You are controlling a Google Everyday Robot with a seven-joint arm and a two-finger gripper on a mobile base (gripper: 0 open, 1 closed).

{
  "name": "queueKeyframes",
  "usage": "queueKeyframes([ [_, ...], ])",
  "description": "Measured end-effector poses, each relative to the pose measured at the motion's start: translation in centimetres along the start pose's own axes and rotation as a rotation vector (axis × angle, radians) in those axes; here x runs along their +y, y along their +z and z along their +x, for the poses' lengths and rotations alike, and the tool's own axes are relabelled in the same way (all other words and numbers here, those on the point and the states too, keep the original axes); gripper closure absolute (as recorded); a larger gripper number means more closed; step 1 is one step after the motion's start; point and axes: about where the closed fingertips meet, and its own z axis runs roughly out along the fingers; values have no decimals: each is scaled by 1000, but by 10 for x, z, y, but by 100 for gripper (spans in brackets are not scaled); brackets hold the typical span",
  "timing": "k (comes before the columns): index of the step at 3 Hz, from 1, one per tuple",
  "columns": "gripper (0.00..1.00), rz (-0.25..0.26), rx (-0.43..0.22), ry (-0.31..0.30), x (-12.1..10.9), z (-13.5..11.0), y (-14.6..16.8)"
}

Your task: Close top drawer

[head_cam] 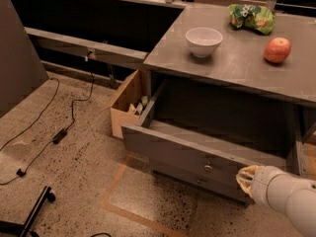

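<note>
The top drawer (177,149) is a wide grey box pulled out from under the grey counter (237,65). Its inside shows empty. Its front panel faces me, with a small round metal knob (208,167) near the centre. My gripper (245,177) is at the right end of the front panel, by its top edge. Only its yellowish tip shows, ahead of the white arm (289,196) that comes in from the lower right.
A white bowl (203,41), a red apple (277,50) and a green snack bag (252,16) sit on the counter. A lower drawer front with a knob (199,181) shows beneath. A cardboard box (129,102) stands left of the drawer. Cables (59,132) and a chair base (29,216) lie on the floor.
</note>
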Motion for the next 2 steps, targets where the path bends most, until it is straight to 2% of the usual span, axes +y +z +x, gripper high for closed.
queueKeyframes([
  [2,100,99,22,-125,-29,26,-1],
])
